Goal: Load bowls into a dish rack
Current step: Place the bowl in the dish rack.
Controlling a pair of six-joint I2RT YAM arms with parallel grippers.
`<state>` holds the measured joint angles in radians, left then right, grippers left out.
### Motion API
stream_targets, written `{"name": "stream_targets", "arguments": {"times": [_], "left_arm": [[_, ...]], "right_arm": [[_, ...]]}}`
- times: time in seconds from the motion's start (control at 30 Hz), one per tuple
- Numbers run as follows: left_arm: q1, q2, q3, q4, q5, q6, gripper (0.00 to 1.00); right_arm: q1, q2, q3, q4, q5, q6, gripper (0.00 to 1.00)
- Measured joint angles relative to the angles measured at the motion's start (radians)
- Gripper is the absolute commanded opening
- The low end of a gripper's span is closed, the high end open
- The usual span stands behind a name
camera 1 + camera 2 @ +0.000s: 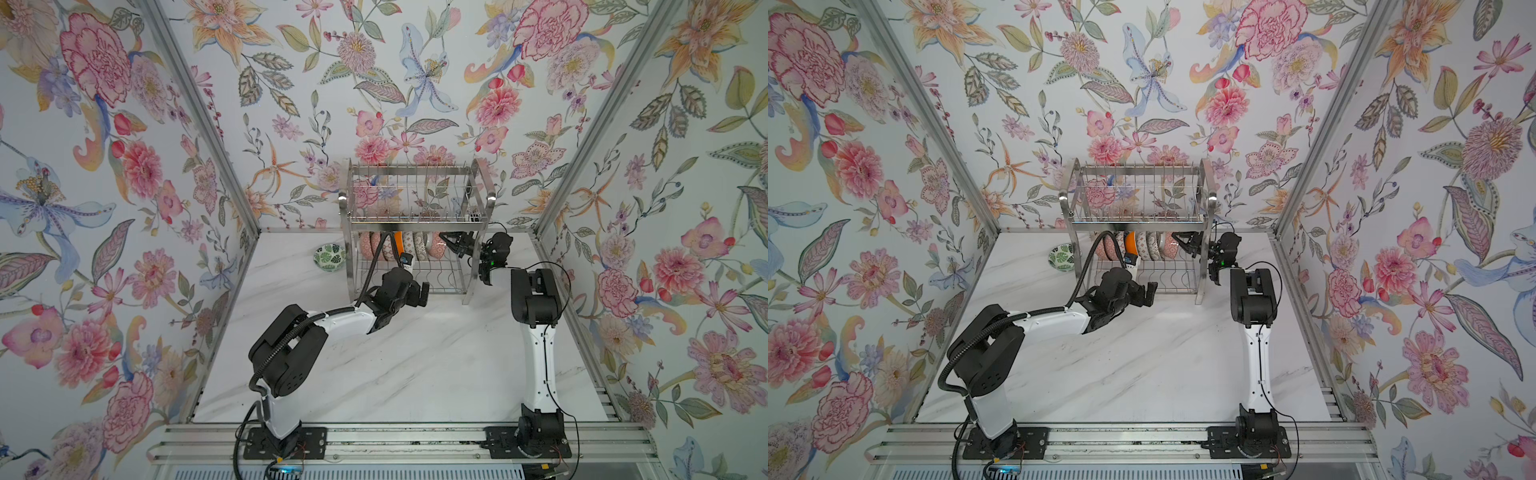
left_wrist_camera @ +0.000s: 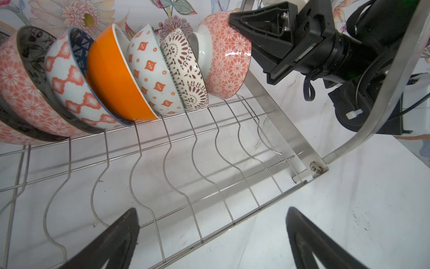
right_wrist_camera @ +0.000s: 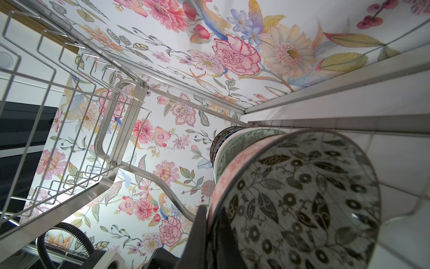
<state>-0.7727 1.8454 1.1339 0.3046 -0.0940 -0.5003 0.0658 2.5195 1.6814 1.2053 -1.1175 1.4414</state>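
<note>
The dish rack (image 1: 411, 222) (image 1: 1138, 222) stands at the back of the table. Several bowls lean in a row on its lower wires (image 2: 193, 130), among them an orange one (image 2: 116, 76). At the row's right end is a bowl (image 1: 436, 247) (image 2: 228, 65) with a pink outside and a black-and-white floral inside (image 3: 302, 198). My right gripper (image 1: 442, 237) (image 3: 210, 214) is shut on its rim, one finger inside and one outside. My left gripper (image 1: 417, 293) (image 2: 212, 209) hangs open and empty before the rack's lower front edge. A green leaf bowl (image 1: 329, 256) (image 1: 1061, 257) lies on the table left of the rack.
The rack's upper tier (image 3: 69, 116) with upright prongs holds nothing that I can see. The left arm's black cable (image 1: 376, 257) runs in front of the bowl row. Floral walls close in on three sides. The white marble table (image 1: 436, 365) stretches in front of the rack.
</note>
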Motion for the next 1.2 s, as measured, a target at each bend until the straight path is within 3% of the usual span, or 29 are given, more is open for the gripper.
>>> {"name": "stream_targets", "arguments": {"times": [0.47,0.97,1.2], "left_arm": [[-0.001,-0.002,0.0,-0.015,0.0,0.0,0.99],[-0.003,-0.024,-0.001,-0.017,0.0,0.0,0.99],[-0.006,-0.034,-0.001,-0.018,-0.001,0.0,0.99]], "right_arm": [[0.013,0.0,0.002,-0.016,0.0,0.046,0.0],[0.016,-0.009,0.031,-0.223,0.029,-0.097,0.0],[0.027,-0.029,0.047,-0.344,0.026,-0.192,0.07]]}}
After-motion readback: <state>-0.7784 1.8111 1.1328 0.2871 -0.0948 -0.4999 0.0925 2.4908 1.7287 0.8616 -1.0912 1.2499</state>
